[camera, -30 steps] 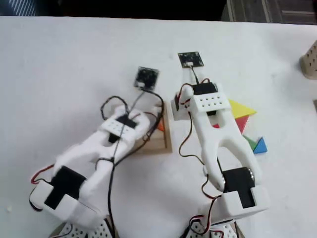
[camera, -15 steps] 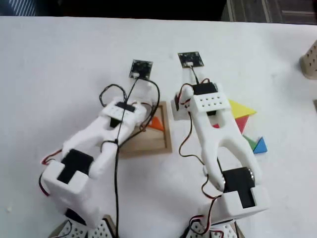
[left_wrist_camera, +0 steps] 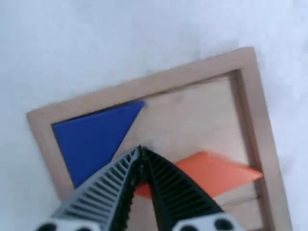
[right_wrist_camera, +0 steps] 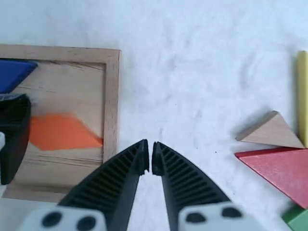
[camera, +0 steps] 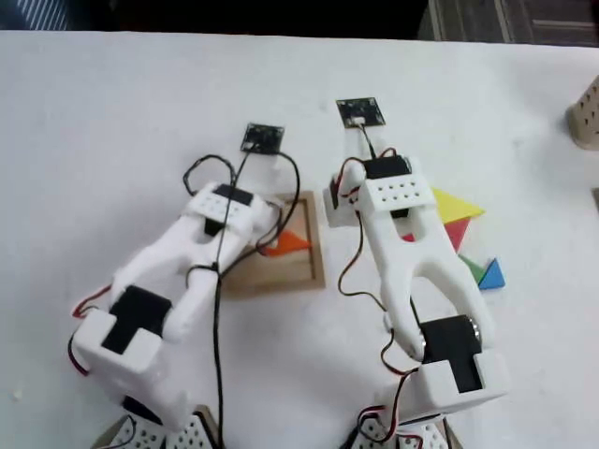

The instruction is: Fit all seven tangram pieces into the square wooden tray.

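Observation:
The square wooden tray (camera: 316, 271) lies under my left arm. Inside it a blue triangle (left_wrist_camera: 91, 137) fills one corner, and an orange piece (left_wrist_camera: 216, 173) lies flat near the opposite rim (right_wrist_camera: 62, 131). My left gripper (left_wrist_camera: 141, 153) is shut, its tips low over the tray floor at the orange piece's edge, with nothing between them. My right gripper (right_wrist_camera: 149, 156) is shut over bare table between the tray rim (right_wrist_camera: 113, 106) and the loose pieces. Loose beside it are a plain wooden triangle (right_wrist_camera: 272, 132), a red triangle (right_wrist_camera: 284, 168) and a yellow piece (camera: 459, 206).
A green piece (camera: 473, 269) and a small blue triangle (camera: 492, 274) lie right of the right arm. Two small black squares (camera: 263, 137) (camera: 360, 112) sit on cables beyond the arms. A pale perforated object (camera: 585, 117) stands at the right edge.
My left arm has swung left and drawn back across the tray, and the orange piece has shifted a little, its tip still at the tray's right rim. The right arm stayed still.

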Robot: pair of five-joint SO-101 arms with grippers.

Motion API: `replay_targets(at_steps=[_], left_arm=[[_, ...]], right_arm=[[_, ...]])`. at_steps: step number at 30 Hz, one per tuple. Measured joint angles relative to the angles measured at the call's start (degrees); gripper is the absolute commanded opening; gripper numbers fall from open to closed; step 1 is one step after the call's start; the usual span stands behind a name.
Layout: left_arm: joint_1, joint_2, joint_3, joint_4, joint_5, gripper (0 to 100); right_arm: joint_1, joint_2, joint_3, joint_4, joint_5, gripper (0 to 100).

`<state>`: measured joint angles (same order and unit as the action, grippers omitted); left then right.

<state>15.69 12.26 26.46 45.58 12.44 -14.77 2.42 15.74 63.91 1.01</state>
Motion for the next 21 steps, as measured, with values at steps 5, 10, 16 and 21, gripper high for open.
replay_targets(at_steps=[5, 10, 16, 21], left_arm=[[2.9, -4.7, 5.5, 2.5, 0.0, 2], [9.6, -9.8, 11.0, 2.6, 0.0, 2], [11.3, -13.1, 12.7, 2.0, 0.0, 2], [7.8, -15.4, 12.8, -2.0, 0.0, 2]], right_arm=[[0.0, 0.0, 0.0, -1.1, 0.0, 2.1], [0.0, 0.0, 0.0, -1.1, 0.0, 2.1], [0.0, 0.0, 0.0, -1.1, 0.0, 2.1], [0.0, 0.0, 0.0, -1.1, 0.0, 2.1]])
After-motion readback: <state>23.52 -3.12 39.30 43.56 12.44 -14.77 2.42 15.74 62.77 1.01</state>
